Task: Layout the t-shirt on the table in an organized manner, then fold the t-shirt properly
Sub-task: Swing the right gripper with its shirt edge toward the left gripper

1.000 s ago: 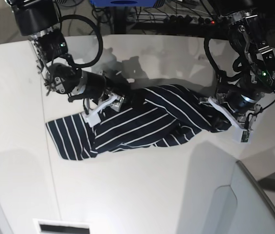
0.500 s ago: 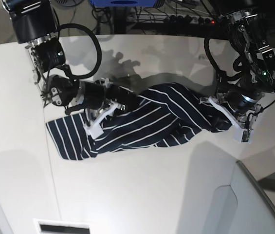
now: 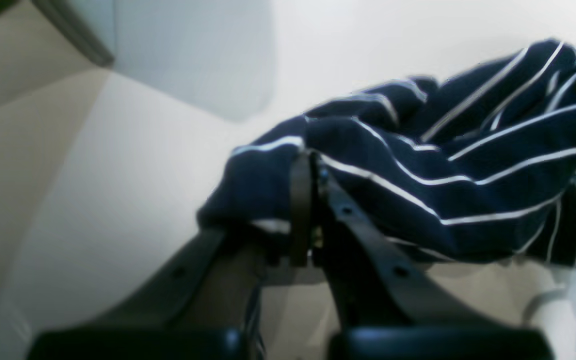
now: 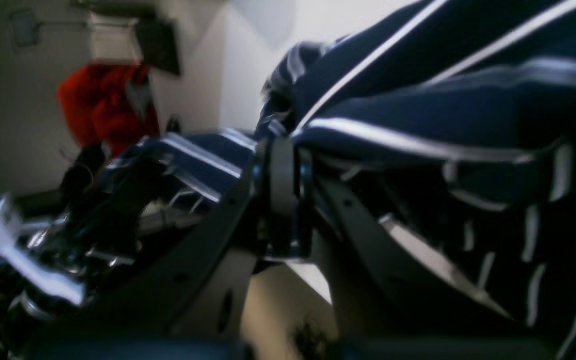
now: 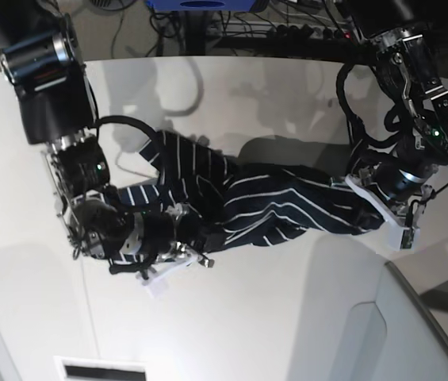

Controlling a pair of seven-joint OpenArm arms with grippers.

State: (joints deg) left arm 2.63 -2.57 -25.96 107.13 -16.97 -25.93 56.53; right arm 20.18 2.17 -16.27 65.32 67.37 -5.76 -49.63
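desk (image 5: 231, 317): white, mostly bare; shirt lies across its middle.
shirt (image 5: 271, 206): bunched rope-like between the two arms, not yet flat.
right gripper (image 4: 283, 165): jaws clamped on a fold of shirt.
left gripper (image 3: 308, 170): jaws pinched tight on shirt edge.
step: spreading. Judged best to draw arms apart evenly, low over desk, keeping both grips until cloth tautens, then lay flat.

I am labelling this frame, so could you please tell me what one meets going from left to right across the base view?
Bare table → right gripper, shut on the t-shirt's near end → t-shirt bunched between the arms → left gripper, shut on the t-shirt's other end.
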